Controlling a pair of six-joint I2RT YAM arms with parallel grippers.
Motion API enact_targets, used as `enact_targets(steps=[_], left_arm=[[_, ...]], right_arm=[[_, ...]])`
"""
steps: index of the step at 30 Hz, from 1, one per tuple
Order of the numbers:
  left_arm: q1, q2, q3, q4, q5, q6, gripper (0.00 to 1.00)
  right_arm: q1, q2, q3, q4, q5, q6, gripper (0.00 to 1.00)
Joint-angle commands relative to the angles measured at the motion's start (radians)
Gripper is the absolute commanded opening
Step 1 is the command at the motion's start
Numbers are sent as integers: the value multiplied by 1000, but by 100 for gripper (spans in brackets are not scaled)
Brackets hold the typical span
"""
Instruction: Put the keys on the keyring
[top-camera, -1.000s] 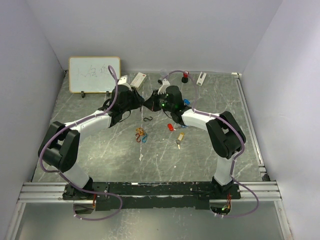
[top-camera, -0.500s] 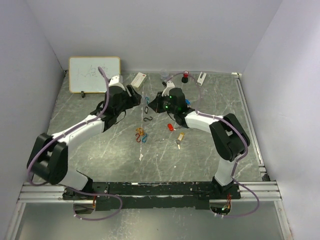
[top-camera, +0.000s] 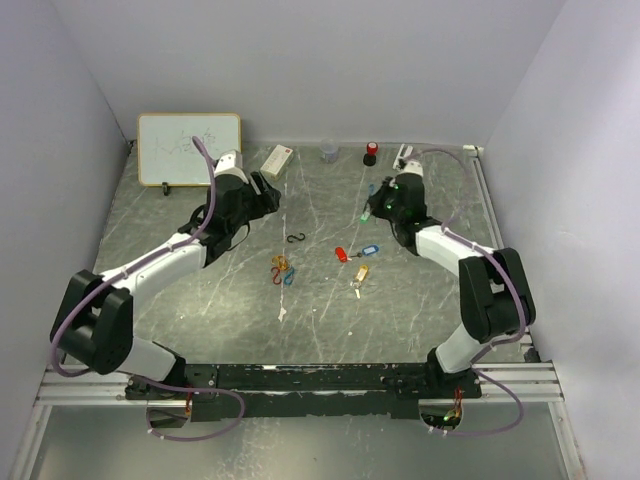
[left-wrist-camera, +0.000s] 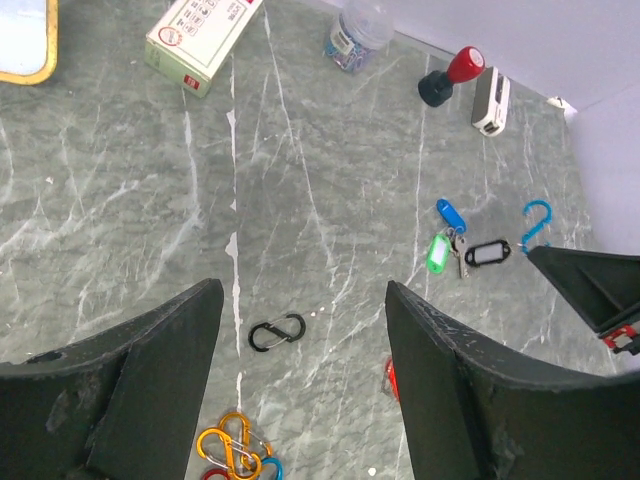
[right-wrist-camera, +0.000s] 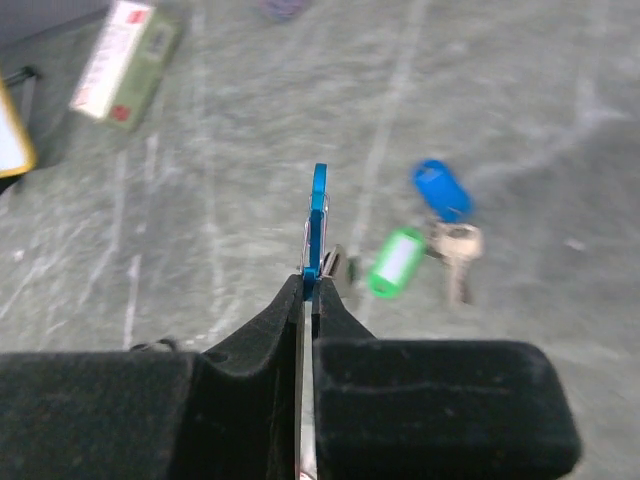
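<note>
Surface: grey marbled tabletop (top-camera: 330, 330) between pale walls; a whiteboard (top-camera: 189, 148) stands at the far left corner, with a white-and-green box (left-wrist-camera: 203, 38), a small jar (left-wrist-camera: 358, 28), a red-knobbed stamp (left-wrist-camera: 450, 76) and a white device (left-wrist-camera: 490, 100) along the far edge.
Left tool: left gripper (left-wrist-camera: 302, 300) spread wide with nothing between the fingers; a black S-shaped carabiner (left-wrist-camera: 277, 332) shows on the tabletop through the gap.
Right tool: right gripper (right-wrist-camera: 308, 288) pinched tight on a blue carabiner (right-wrist-camera: 319, 215), which stands edge-on out of the fingertips.
Keys, far right of centre: bunch of keys (left-wrist-camera: 458, 252) lying on the tabletop with a blue tag and a green tag, near the blue carabiner but apart from it; a dark-rimmed tag hangs from the carabiner.
Keys, centre: red-tagged key (top-camera: 343, 254) and yellow-tagged key (top-camera: 360, 272), loose, near each other.
Spare clips: heap of orange, red and blue carabiners (top-camera: 283, 270) left of the red-tagged key.
</note>
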Motion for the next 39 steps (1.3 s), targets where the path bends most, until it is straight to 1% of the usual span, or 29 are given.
enact_targets(steps=[1,8,12,19,20,21,22,23,24,25,27,32,35,39], left_arm=[[4,19,0,33,43,2,76],[4,41,-5,50,71,-2,75],[4,47,-14,58,80,0,75],[4,77,-2,58,106,0,75],[5,81,-1,59,110,1,75],[4,84,2,59,111,0,75],[4,85,2,60,112,-1,75],[4,87,3,61,114,0,75],[4,89,5,61,115,2,75],[3,91,7,59,115,2,75],[3,96,10,57,119,5,75],[3,127,9,47,146,2,75],[2,144,6,33,165,7,73],[1,165,3,-4,165,17,73]], right_arm=[[-92,-66,-70,-66,107,49,0],[-188,-65,-106,-107,107,87,0],[-244,-41,-125,-103,69,111,0],[-286,6,-130,-101,37,141,1],[-290,10,-128,-102,30,144,6],[-292,12,-130,-98,26,145,15],[-292,11,-133,-95,25,148,29],[-292,8,-138,-89,21,149,40],[-293,2,-141,-81,16,144,48],[-292,-5,-143,-79,14,139,53],[-290,-19,-147,-73,4,125,56],[-240,-50,-137,-74,-4,59,57],[-160,-42,-100,-113,4,-9,57],[-28,6,-28,-219,39,-96,55]])
